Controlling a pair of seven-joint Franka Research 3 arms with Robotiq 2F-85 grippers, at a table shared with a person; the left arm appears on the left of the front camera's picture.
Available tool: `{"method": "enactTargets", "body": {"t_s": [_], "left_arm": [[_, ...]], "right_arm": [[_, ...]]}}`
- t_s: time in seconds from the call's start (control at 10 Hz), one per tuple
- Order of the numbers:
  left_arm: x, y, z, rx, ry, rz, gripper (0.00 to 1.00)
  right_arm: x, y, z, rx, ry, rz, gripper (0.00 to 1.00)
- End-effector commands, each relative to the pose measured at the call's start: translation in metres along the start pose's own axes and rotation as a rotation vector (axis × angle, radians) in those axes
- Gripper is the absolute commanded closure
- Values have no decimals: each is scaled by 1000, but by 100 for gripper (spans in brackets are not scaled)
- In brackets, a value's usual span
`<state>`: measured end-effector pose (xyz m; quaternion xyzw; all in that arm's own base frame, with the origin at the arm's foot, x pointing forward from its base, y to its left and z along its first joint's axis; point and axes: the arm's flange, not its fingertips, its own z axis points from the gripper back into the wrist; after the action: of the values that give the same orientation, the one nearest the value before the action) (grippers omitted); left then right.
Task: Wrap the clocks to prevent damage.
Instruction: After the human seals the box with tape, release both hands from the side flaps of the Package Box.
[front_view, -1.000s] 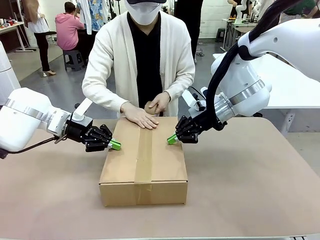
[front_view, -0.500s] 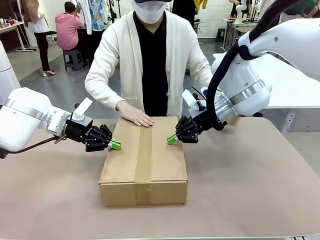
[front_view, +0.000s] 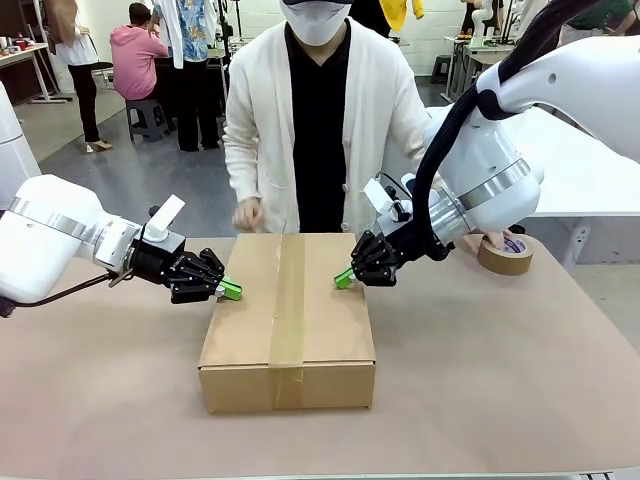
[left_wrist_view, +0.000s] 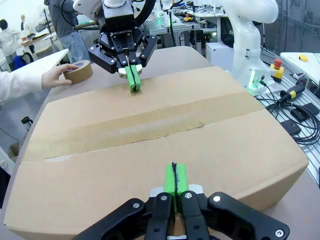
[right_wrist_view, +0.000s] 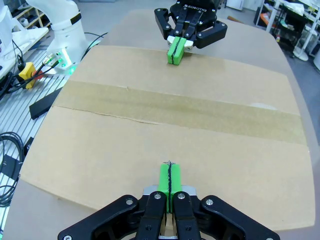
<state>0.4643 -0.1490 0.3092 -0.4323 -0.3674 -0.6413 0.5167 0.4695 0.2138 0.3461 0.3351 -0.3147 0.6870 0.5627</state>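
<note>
1. My left gripper sits with its green pads pressed flat together, nothing between them, tips resting on the top of the brown cardboard box at its left edge.
2. My right gripper is pinched closed the same way, empty, its tips on the box top at the opposite edge.
3. Between my two grippers runs the strip of brown packing tape sealing the centre seam of the box, front to back.
4. From my left wrist, the closed green pads lie on the cardboard, with my other gripper facing me across the taped seam.
5. Beyond my right gripper, off the box, a roll of brown tape lies flat on the tan table, with the person's hand on it.
6. No clocks to report; the box is shut.
</note>
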Motion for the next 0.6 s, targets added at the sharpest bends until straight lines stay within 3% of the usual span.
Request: {"method": "enactTargets", "body": {"t_s": [0.0,0.3,0.4,0.5], "left_arm": [[-4,0,-1,8,14,0,99],[0,0,0,0,0,0,99],[17,1,11,-17,87,40,99],[61,7,38,-4,219,38,99]], "right_arm": [[-4,0,-1,-3,7,1,99],[0,0,0,0,0,0,99],[9,1,12,14,54,-3,99],[36,3,38,9,157,-4,99]]}}
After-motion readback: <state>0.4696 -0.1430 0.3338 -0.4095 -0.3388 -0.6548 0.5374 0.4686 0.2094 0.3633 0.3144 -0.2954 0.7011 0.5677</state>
